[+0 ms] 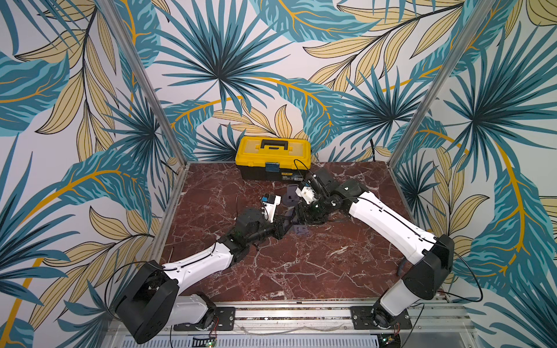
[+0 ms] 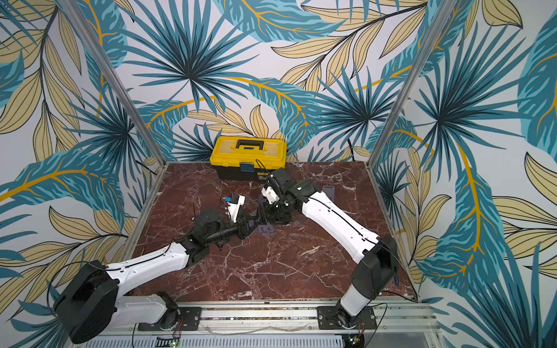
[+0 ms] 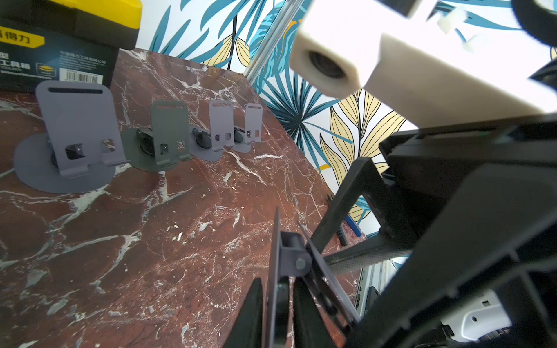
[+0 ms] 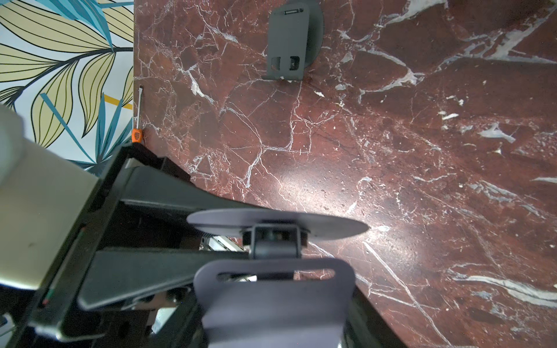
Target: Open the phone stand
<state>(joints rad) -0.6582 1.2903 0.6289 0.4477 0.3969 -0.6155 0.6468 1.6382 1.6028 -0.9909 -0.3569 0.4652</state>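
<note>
The grey phone stand [image 4: 272, 301] hangs above the marble table [image 1: 271, 265] between my two arms. In the right wrist view its slotted back plate is close to the camera, with my right gripper [image 4: 272, 328] shut on it. The stand's round base [image 4: 277, 224] tilts away from the plate at the hinge [image 3: 294, 257]. My left gripper [image 3: 275, 283] is shut on the thin edge of that base, one finger on each face. In both top views the grippers meet mid-table, left [image 1: 284, 224] and right [image 1: 301, 215].
Several opened stands [image 3: 75, 126] stand in a row near the yellow toolbox [image 1: 272, 156] at the back. The holed end of the held stand's plate shows just in front of the grippers. A screwdriver [image 4: 137, 120] lies at the table's edge by the wall.
</note>
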